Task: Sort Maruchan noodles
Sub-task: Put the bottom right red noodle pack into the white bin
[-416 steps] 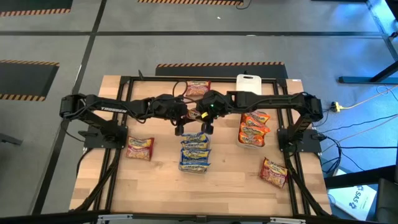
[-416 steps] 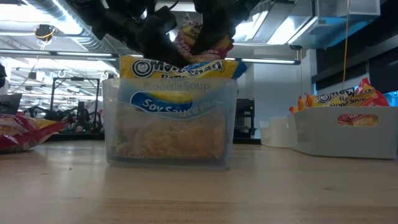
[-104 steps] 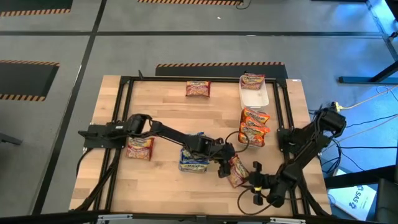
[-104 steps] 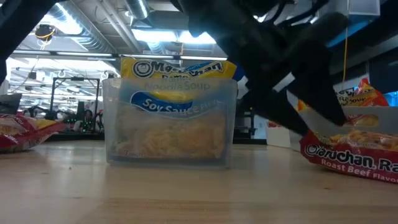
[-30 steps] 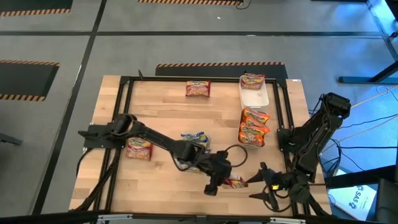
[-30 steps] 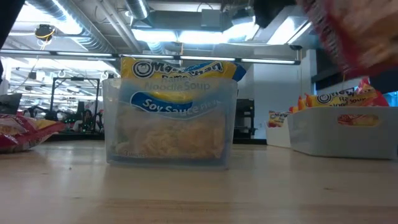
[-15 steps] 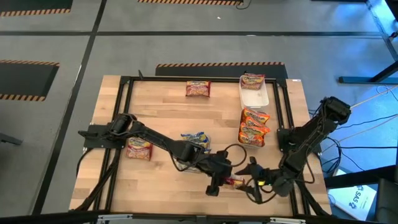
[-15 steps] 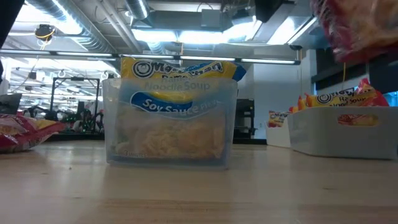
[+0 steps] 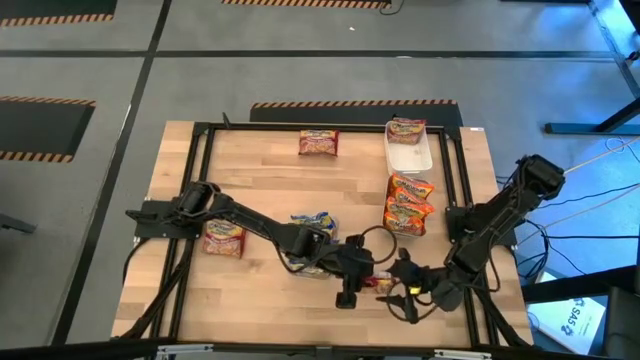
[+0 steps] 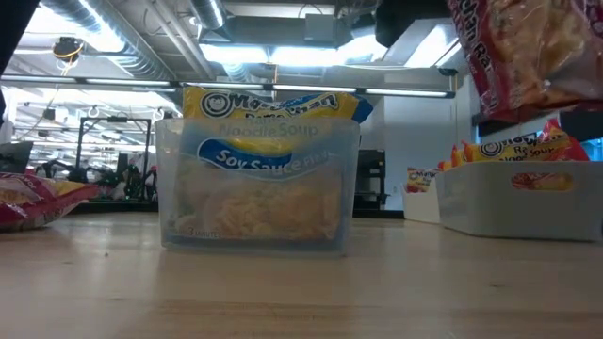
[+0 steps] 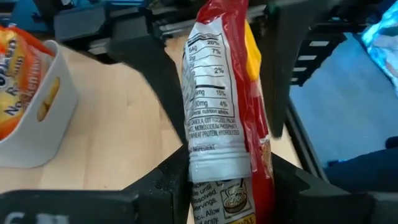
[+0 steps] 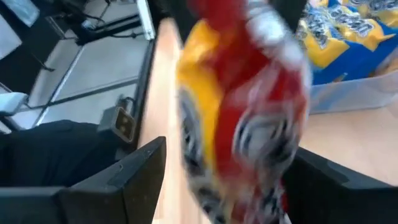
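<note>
A dark red noodle packet (image 9: 378,287) hangs in the air over the table's near right part, high at the right in the low view (image 10: 532,52). My left gripper (image 9: 362,284) is shut on it from the left. My right gripper (image 9: 396,287) is open. Its fingers (image 12: 140,177) stand on either side of the packet's other end (image 12: 249,124); I cannot tell whether they touch it. Blue-and-yellow packets (image 10: 268,113) stand in a clear container (image 10: 256,184) at mid-table. Orange packets (image 9: 408,200) fill a white container to the right. My left gripper pinches the packet's two flat faces between its two fingers, at the end nearest it (image 11: 214,165). The fingers come from the table's left, slanting down a little, and lie along the packet. The packet stands on edge, its printed back (image 11: 208,93) sideways, lifted clear of the table.
Another dark red packet (image 9: 224,238) lies at the left, one (image 9: 318,143) at the far side, and one (image 9: 405,128) at the far end of a white tray (image 9: 410,157). The left arm crosses over the clear container. Bare wood lies along the near edge.
My right gripper has swung from mid-table toward the near right, down to the held packet, and now has it between its fingers. My left gripper has moved from mid-table toward the near right and lifted the packet off the table.
</note>
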`<control>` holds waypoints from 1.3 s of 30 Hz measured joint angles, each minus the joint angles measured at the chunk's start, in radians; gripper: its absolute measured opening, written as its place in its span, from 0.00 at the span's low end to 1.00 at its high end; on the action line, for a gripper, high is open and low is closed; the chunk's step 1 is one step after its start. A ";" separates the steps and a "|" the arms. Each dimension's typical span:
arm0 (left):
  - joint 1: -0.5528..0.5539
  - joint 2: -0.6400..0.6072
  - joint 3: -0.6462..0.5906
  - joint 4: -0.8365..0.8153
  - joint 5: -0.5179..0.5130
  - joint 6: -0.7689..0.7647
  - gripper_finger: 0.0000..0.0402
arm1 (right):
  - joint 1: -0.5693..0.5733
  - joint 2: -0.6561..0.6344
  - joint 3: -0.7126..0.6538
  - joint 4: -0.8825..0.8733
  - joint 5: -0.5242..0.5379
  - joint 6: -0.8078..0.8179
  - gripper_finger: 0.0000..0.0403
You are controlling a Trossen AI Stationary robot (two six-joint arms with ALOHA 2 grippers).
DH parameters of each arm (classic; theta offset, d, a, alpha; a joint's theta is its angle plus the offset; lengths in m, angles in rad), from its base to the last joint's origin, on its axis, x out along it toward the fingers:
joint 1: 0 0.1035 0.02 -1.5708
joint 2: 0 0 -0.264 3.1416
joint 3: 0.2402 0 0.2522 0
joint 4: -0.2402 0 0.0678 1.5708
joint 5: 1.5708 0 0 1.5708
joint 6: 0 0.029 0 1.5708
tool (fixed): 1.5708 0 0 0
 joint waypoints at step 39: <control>-0.046 -0.177 0.001 -0.388 -0.058 -0.011 0.42 | -0.031 0.012 0.000 -0.007 0.053 -0.101 0.22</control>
